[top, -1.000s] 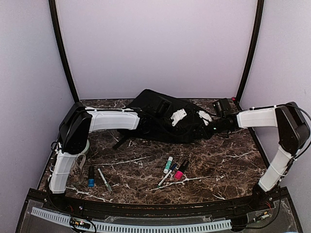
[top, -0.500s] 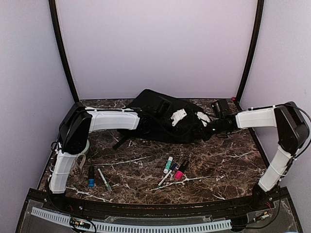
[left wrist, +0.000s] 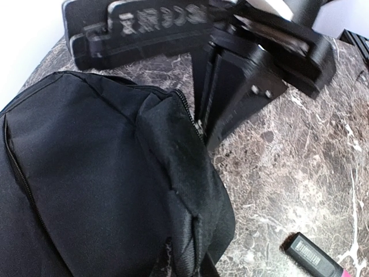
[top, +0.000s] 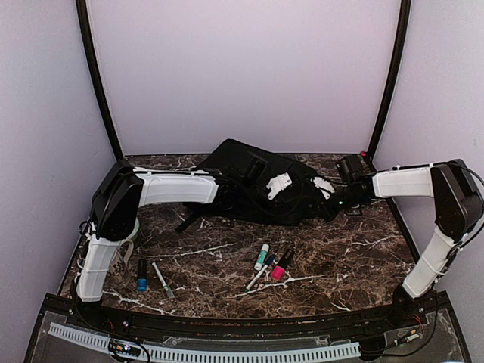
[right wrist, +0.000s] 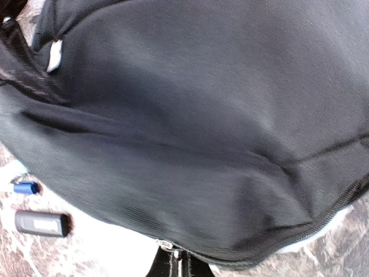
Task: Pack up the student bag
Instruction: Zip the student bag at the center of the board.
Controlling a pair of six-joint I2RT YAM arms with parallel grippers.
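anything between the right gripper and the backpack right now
Nothing visible. The right gripper is shut right at the zipper on the edge of the student bag, with no object between them. The pens and markers lie nearer the arm bases, clear of it.

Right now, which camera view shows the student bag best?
Top external: only there the whole student bag is visible. Left wrist shows one zippered corner; right wrist, only close-up fabric.
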